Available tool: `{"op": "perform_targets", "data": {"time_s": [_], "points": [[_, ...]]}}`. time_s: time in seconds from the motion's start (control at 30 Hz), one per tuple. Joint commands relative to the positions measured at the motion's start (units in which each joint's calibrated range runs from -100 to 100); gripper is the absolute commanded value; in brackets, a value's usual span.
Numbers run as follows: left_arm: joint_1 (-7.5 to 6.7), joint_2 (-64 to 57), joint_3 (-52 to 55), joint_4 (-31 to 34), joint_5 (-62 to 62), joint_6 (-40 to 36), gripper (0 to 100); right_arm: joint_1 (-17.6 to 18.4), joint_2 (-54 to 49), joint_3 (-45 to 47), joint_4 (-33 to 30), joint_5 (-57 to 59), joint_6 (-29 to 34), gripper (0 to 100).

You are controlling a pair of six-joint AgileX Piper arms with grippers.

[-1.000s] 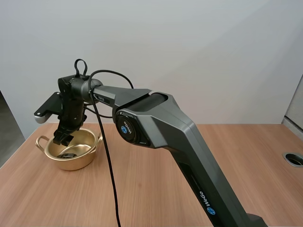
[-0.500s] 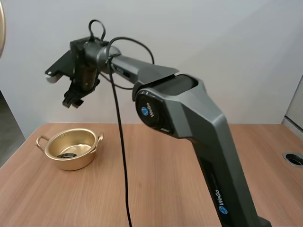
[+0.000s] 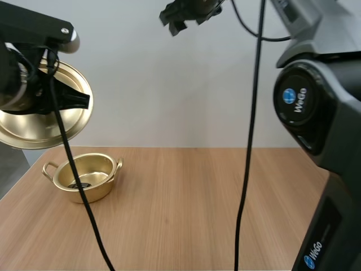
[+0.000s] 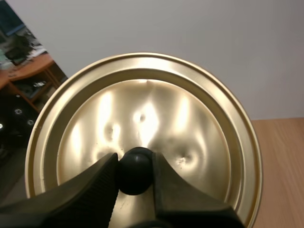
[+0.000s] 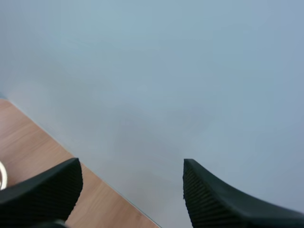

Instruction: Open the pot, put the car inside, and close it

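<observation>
The small dark car (image 3: 80, 184) is lying in the open golden two-handled pot (image 3: 97, 195), the left jaws are pinching the black knob (image 4: 135, 171) of the round golden lid (image 4: 142, 107), and the right jaws are gaping empty, leaving only the closing.

- Wall (image 3: 169, 84): plain pale grey-white, runs full width behind the counter.
- Counter (image 3: 197, 209): light-brown wood grain, matte; back edge meets wall.
- Light: soft, even across wall + counter.
- Past counter's left end: darker grey strip.

Left end effector (image 4: 134, 166), held high, pinches the lid (image 4: 156, 114) by its knob; right end effector (image 5: 132, 166) hangs high, fingers (image 5: 209, 194) apart.
</observation>
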Motion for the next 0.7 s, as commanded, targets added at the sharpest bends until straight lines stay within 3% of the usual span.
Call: {"op": "perform_targets", "data": {"time_s": [0.0, 0.2, 0.43, 0.67], "points": [[0.01, 16.3, 0.6, -0.9, -2.3, 0.0, 0, -5.8, -12.0, 0.0, 1.5, 0.0, -0.1, 100], [0.09, 25.8, 1.5, -0.4, -3.6, 0.0, 0, -5.8, -19.3, 0.1, 4.1, 0.0, 2.4, 100], [0.33, 33.6, 7.1, 1.9, -13.6, -0.3, 0, -5.8, -24.3, 4.7, 1.9, 0.0, 3.9, 100], [3.38, 38.3, 8.4, 2.6, -25.2, -1.3, 0, -5.8, -26.7, 9.4, 1.1, 0.0, 3.9, 100]]}}
